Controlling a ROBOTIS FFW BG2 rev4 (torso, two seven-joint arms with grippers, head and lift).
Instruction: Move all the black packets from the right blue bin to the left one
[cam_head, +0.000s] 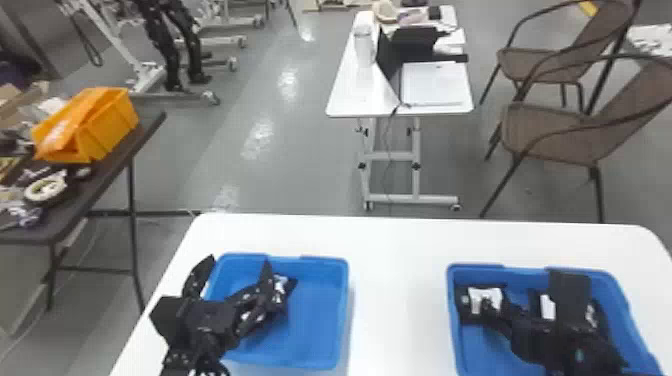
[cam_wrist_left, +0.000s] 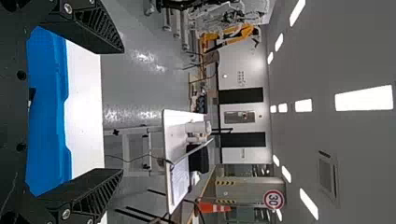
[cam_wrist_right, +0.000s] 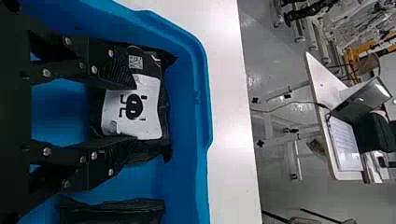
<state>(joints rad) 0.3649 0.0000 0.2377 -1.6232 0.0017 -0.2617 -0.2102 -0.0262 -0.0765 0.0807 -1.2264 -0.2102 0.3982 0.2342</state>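
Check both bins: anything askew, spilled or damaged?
Nothing stands out. The left bin and right bin sit upright on the white table, with no spill in sight. The packet at the right gripper has crumpled edges, but I see no tear.

**Left bin (cam_head: 320, 322) and right bin (cam_head: 451, 305) on one table (cam_head: 400, 270)**

The bins stand apart. Packets (cam_head: 465, 302) lie in the right bin; the left one seems to hold another, partly covered. Beyond the table stands a desk (cam_head: 345, 97) with a laptop (cam_head: 432, 85) on it, chairs (cam_head: 550, 132) to its right. Left of the table, a side table (cam_head: 95, 187) bears a crate (cam_head: 107, 127).
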